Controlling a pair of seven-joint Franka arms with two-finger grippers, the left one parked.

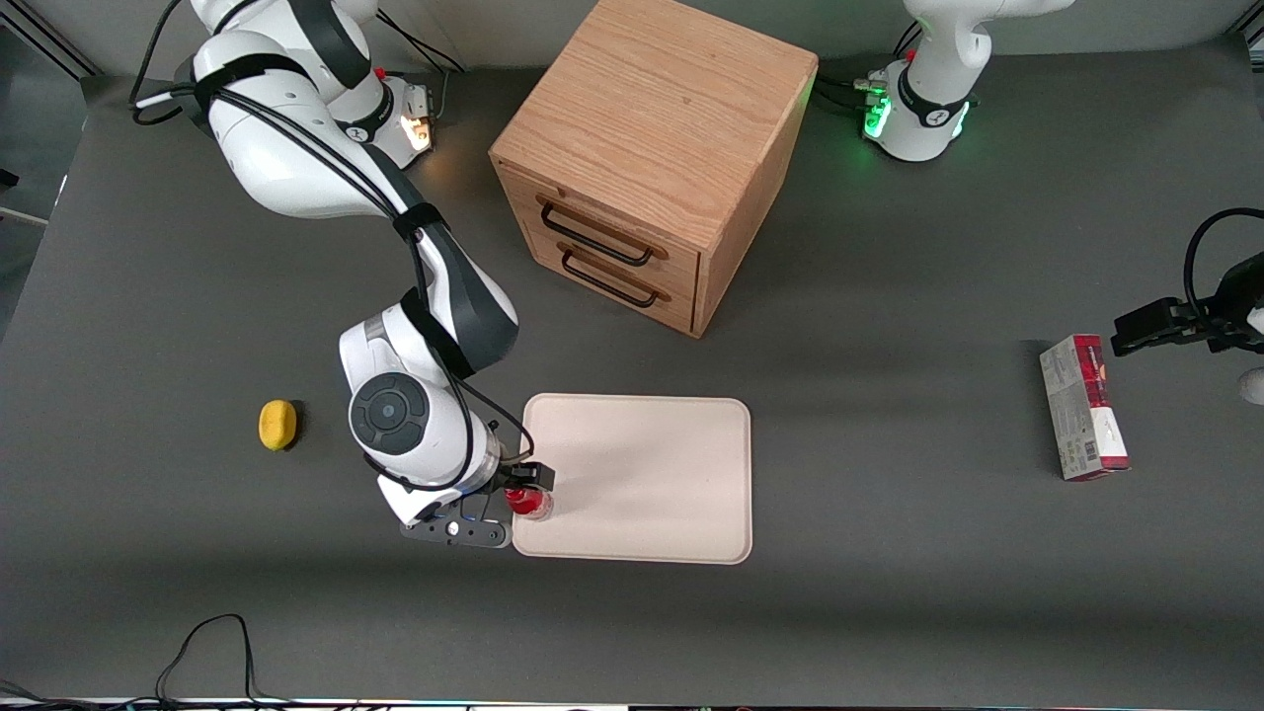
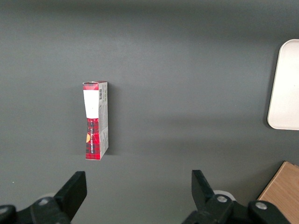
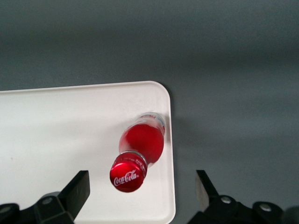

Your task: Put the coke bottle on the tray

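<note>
The coke bottle [image 1: 529, 503] is small and red with a red cap and white script. It stands on the cream-white tray [image 1: 652, 479], close to the tray's corner nearest the working arm and the front camera. In the right wrist view the bottle [image 3: 140, 144] is seen from above, on the tray [image 3: 60, 130] next to its rim. My right gripper [image 3: 142, 183] hangs over the bottle. It is open, with a black finger [image 3: 77, 189] well clear of the cap on each side. In the front view the gripper [image 1: 526, 484] is just above the bottle.
A wooden drawer cabinet [image 1: 652, 158] stands farther from the front camera than the tray. A yellow lump [image 1: 277, 425] lies toward the working arm's end. A red-and-grey carton [image 1: 1083, 407] lies toward the parked arm's end and also shows in the left wrist view [image 2: 96, 120]. A cable [image 1: 212, 642] lies at the table's front edge.
</note>
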